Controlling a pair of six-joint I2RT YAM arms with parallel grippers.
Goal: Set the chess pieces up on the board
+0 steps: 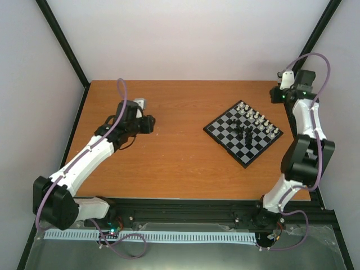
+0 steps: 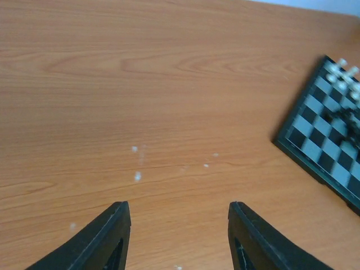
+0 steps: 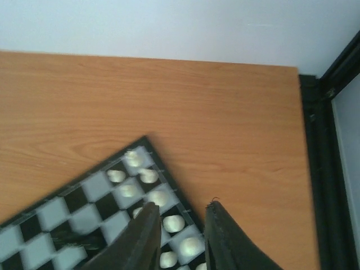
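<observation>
The board [image 1: 233, 143] lies turned like a diamond at the right of the wooden table. White chess pieces [image 1: 256, 117] line its far right edge in two rows. Several black pieces [image 1: 245, 134] cluster near its middle. My left gripper [image 1: 149, 124] is open and empty above bare table, well left of the board; the left wrist view shows it [image 2: 179, 209] with the board [image 2: 320, 147] at the right. My right gripper [image 1: 276, 94] hovers at the board's far right side. In the right wrist view it [image 3: 181, 207] is partly open and empty above the white pieces [image 3: 159, 197].
Small white specks [image 2: 136, 175] mark the table ahead of my left gripper. A black frame post [image 3: 319, 140] runs along the table's right edge close to my right gripper. White walls enclose the far and side edges.
</observation>
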